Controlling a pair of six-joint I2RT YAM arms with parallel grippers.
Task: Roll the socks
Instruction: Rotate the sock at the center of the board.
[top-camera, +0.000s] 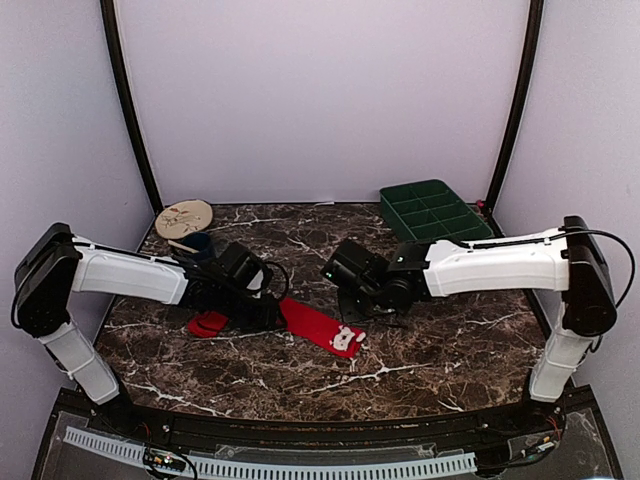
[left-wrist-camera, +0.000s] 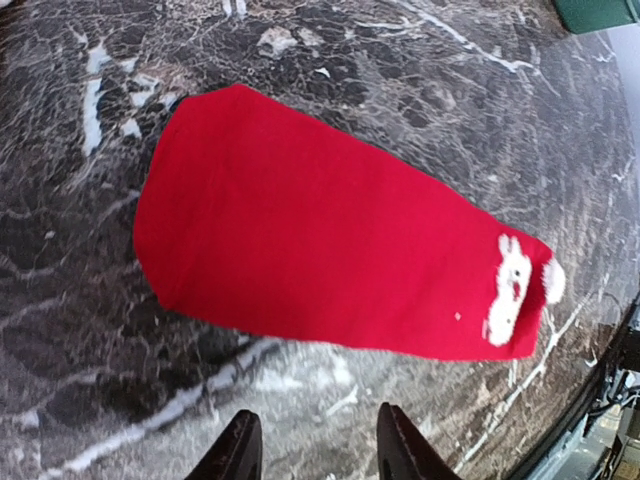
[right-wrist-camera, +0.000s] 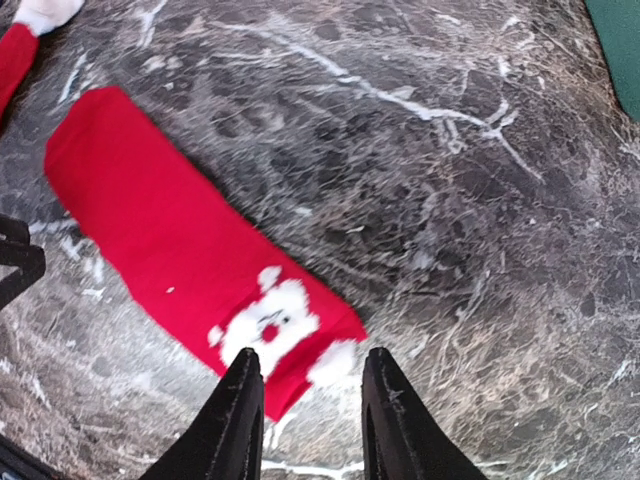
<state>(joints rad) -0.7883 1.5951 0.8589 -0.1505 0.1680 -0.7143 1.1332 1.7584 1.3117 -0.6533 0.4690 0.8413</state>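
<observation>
Dark marble tabletop (top-camera: 450, 350), sock (top-camera: 318, 325) lying flat, long axis far-left to near-right. Right hand (right-wrist-camera: 311, 356) hangs open over the Santa cuff end. Left hand (left-wrist-camera: 316, 412) is open and empty, just beside the toe end.

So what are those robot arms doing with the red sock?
They are working on rolling socks. A red Santa sock lies flat and unrolled on the marble table. The left gripper is open beside it, and the right gripper is open right at the Santa-face end. Neither holds it yet. A second red sock lies by the left arm.
</observation>
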